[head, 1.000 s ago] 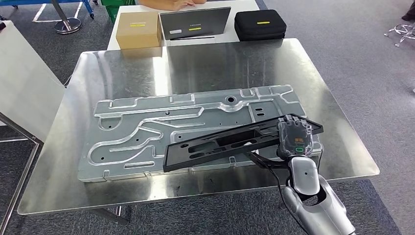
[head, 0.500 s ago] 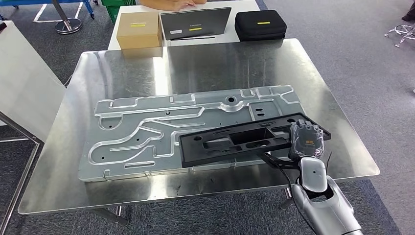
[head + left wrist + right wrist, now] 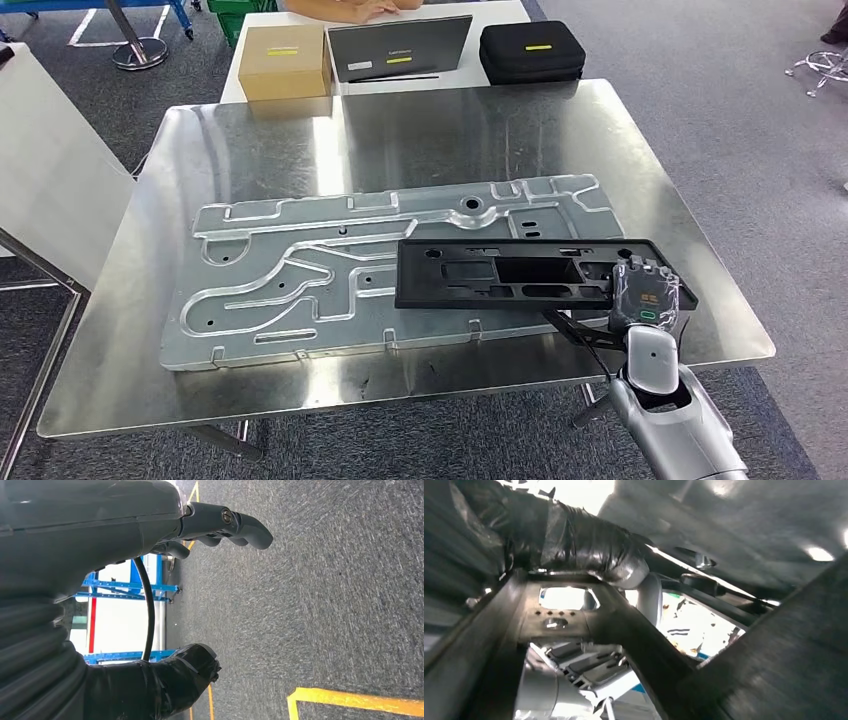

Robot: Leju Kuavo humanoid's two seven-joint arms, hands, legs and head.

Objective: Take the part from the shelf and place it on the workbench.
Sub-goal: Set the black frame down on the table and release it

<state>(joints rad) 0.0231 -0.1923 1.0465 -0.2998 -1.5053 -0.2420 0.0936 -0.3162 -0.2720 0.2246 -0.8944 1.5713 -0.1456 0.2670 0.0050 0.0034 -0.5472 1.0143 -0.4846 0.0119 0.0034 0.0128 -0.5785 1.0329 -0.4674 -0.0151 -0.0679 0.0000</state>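
A long flat black part (image 3: 520, 272) with several cut-outs hangs level over the right half of the workbench (image 3: 250, 140), above a large stamped metal plate (image 3: 330, 270). My right hand (image 3: 645, 292) grips the part at its right end, near the bench's right front corner. In the right wrist view the black part (image 3: 634, 630) runs close across the picture with my thumb (image 3: 589, 545) wrapped over it. My left hand (image 3: 200, 535) hangs over grey carpet with its fingers apart and nothing in it.
A cardboard box (image 3: 284, 60), a laptop (image 3: 398, 45) and a black case (image 3: 532, 49) sit on a white table behind the bench. A person's hand (image 3: 360, 8) rests at the far edge. A white panel (image 3: 50, 170) stands to the left.
My right hand has moved right and toward the bench's front edge, swinging the black part from a slant to lie level and parallel to the front edge. The grip is unchanged.
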